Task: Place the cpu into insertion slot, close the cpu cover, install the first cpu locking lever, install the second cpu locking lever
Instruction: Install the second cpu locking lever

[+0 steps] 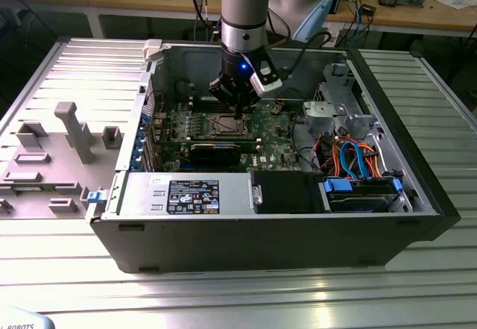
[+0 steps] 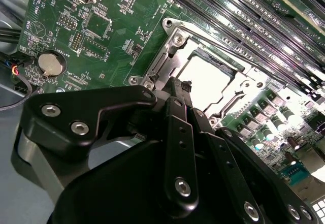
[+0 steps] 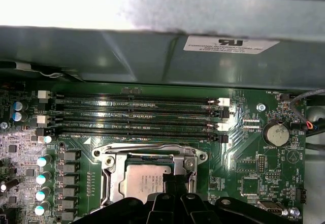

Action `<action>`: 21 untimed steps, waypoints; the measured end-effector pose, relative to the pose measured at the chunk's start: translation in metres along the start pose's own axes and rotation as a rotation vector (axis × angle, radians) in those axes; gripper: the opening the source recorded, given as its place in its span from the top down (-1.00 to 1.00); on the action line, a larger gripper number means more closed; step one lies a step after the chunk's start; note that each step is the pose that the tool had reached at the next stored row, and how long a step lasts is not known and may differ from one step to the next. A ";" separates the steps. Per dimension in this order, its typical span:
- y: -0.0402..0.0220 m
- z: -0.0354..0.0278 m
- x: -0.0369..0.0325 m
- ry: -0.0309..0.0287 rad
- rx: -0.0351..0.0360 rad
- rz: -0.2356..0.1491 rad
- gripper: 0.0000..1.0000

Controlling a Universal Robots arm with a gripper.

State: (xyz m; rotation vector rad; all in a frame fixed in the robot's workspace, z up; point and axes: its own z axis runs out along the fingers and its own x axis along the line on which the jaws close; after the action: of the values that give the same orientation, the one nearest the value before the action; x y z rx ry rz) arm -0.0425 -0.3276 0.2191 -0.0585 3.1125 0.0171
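So the arm was reaching straight down into the open PC case (image 1: 417, 195), which sat on the ribbed metal bench (image 1: 238, 292), and the pincer (image 1: 237, 110) hung right over the socket area in the upper middle of the exterior view. In the second wrist view the pincer (image 2: 179, 86) looked clenched, both black fingers (image 2: 177, 132) pressed together with no gap I could spot, and the tips sat right at the edge of the cpu cover (image 2: 175, 33), though I couldn't tell if they actually touched it. Nothing was visibly held. The cpu (image 2: 205, 76) was already sitting in the insertion slot (image 2: 152, 66), its silvery top showing bright through the window of the cover, a bit above center in that frame. Same story in the first wrist view: the cpu (image 3: 144, 179) lay flat in the lower middle of the frame, the cpu cover (image 3: 109, 176) lay down around it, and the pincer (image 3: 175, 183) tips poked in at its edge. The row of long black memory slots (image 3: 137, 115) ran across the middle of that frame, just beyond the socket, and a round coin battery (image 3: 278, 133) sat at the right. Over on the left of the exterior view a grey fixture tray (image 1: 52, 157) with upright blocks sat on the bench, right up against the case.
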 end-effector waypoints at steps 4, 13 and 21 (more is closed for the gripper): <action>0.0000 0.0000 0.0000 0.0000 0.0000 0.000 0.79; -0.0021 -0.0023 0.0000 0.0000 0.0001 0.000 0.79; -0.0020 -0.0029 0.0000 0.0000 0.0000 0.000 0.79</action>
State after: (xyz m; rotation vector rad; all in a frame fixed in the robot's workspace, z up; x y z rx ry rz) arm -0.0425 -0.3296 0.2220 -0.0586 3.1125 0.0171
